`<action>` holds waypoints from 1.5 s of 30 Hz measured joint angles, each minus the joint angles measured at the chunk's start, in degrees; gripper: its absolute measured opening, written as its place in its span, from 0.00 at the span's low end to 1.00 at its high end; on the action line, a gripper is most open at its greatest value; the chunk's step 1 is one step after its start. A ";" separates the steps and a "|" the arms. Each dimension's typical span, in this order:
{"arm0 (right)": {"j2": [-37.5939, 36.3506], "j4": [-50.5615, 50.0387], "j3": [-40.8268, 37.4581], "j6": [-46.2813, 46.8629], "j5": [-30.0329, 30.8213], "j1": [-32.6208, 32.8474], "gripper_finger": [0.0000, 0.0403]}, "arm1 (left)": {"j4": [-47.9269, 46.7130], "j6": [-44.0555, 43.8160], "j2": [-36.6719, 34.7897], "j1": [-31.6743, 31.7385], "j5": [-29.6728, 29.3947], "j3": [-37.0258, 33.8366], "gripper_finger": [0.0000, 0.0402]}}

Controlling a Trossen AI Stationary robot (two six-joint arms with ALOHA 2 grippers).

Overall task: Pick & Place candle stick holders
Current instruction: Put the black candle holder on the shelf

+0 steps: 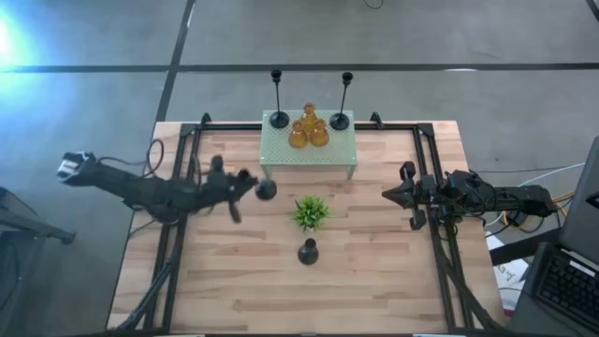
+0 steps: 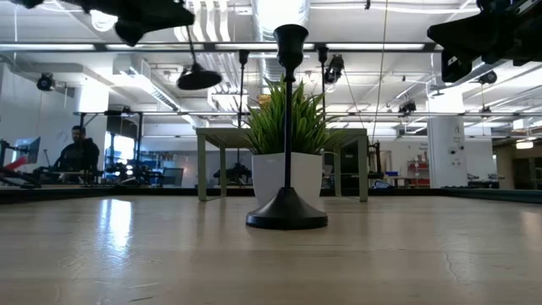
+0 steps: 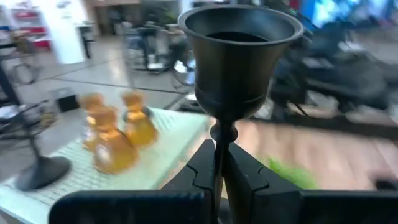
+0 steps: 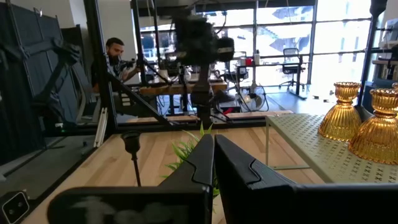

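Note:
My left gripper [image 1: 251, 183] is shut on a black thin-stemmed candle holder [image 1: 267, 190], held in the air near the front left corner of the pale green perforated stand [image 1: 309, 157]. On the stand are two tall black holders [image 1: 279, 118] [image 1: 340, 119] and three amber glass holders [image 1: 308, 131]. Another black holder [image 1: 308, 251] stands on its round base [image 2: 287, 219] on the table, near the plant. My right gripper [image 1: 391, 195] is shut and empty, in the air over the table's right side. My left gripper pinches the holder's thin stem [image 3: 217, 163] between its two fingers, a little below the cup [image 3: 239, 56]. The fingers come about level from the table's left and lie across the stem. The holder is lifted clear, cup uppermost, its round base [image 2: 199, 79] hanging below the gripper.
A small spiky green plant in a white pot [image 1: 310, 213] stands mid-table between the stand and the near holder. Black frame rails [image 1: 178, 187] run along both sides of the table. A person [image 2: 78, 151] sits in the room beyond the table.

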 joint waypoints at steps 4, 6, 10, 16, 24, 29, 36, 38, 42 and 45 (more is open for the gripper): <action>0.00 0.00 0.00 0.00 -0.01 0.00 0.02 | -0.85 -1.22 3.42 7.91 4.03 4.11 0.04; 0.00 0.00 0.00 -0.02 -0.01 0.00 0.02 | -1.70 -1.15 5.29 10.13 5.28 6.24 0.04; 0.00 0.00 0.00 0.11 -0.01 0.00 0.02 | -3.78 -0.86 8.68 13.07 5.32 11.13 0.04; 0.00 0.00 0.00 0.07 0.01 -0.01 0.02 | -9.09 -0.96 14.60 17.28 5.33 17.97 0.04; 0.00 0.00 0.00 0.04 -0.01 -0.02 0.02 | -12.32 -2.12 19.45 23.60 5.34 22.28 0.04; 0.00 0.00 0.00 0.08 -0.01 0.00 0.02 | -13.35 -5.95 21.53 29.69 12.39 22.28 0.04; 0.00 0.00 0.00 -0.04 -0.01 -0.01 0.02 | -13.30 -7.45 24.11 34.27 15.63 22.27 0.04; 0.00 0.00 0.00 -0.04 -0.01 -0.01 0.02 | -13.31 -7.47 24.54 34.93 15.51 22.26 0.04; 0.00 0.00 0.00 -0.04 -0.01 0.00 0.02 | -13.55 -7.49 24.92 35.17 15.49 22.24 0.04; 0.00 0.00 0.00 -0.04 -0.01 -0.01 0.02 | -13.49 -7.49 25.23 35.17 15.50 22.14 0.04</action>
